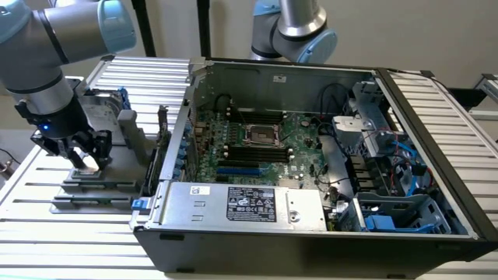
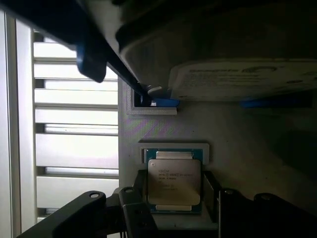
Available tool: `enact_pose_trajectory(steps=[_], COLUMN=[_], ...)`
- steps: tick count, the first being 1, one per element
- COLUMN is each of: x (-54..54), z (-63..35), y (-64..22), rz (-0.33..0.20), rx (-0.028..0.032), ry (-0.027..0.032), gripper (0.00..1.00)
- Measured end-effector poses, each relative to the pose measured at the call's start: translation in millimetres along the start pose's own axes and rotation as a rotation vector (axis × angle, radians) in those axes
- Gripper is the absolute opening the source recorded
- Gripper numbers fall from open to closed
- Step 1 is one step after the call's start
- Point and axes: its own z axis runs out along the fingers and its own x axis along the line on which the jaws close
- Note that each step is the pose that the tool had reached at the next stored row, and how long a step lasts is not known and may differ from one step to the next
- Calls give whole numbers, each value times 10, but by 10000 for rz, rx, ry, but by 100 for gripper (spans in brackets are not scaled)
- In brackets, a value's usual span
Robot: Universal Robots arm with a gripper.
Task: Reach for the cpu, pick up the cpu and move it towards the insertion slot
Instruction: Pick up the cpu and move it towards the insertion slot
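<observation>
Here the fingers (image 2: 134, 208) are closed against two opposite edges of the cpu (image 2: 174, 182). The gripper (image 2: 174, 199) straddles the chip squarely. The cpu lies flat with its printed metal top facing up, seated in a pale frame on a grey holder (image 1: 93, 192). It is close to square, so no long axis matters for the grip.

In the exterior view the gripper (image 1: 84, 157) hangs low over that holder, outside the computer case (image 1: 311, 245) and off its side wall toward the exterior view's left. The insertion slot (image 1: 260, 135) is inside the case, on the green board, well apart from the gripper. The case's upright side wall stands between the two, so I judge that wall to be the main thing in the way.

A hard drive (image 2: 247, 79) with blue trim sits on the same holder just beyond the cpu. Inside the case, the long black memory slots (image 1: 257, 154) lie just beside the insertion slot. The case and the holder both rest on the ribbed metal counter (image 1: 46, 233).
</observation>
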Motion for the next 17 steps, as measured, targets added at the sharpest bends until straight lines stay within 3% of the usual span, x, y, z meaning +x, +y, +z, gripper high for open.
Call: enact_pose_trajectory(steps=[11,17], x=[-1,1], z=[-8,-102], y=[1,2], rz=[0,0], rx=[-4,-1], ry=[-9,16], gripper=[54,54])
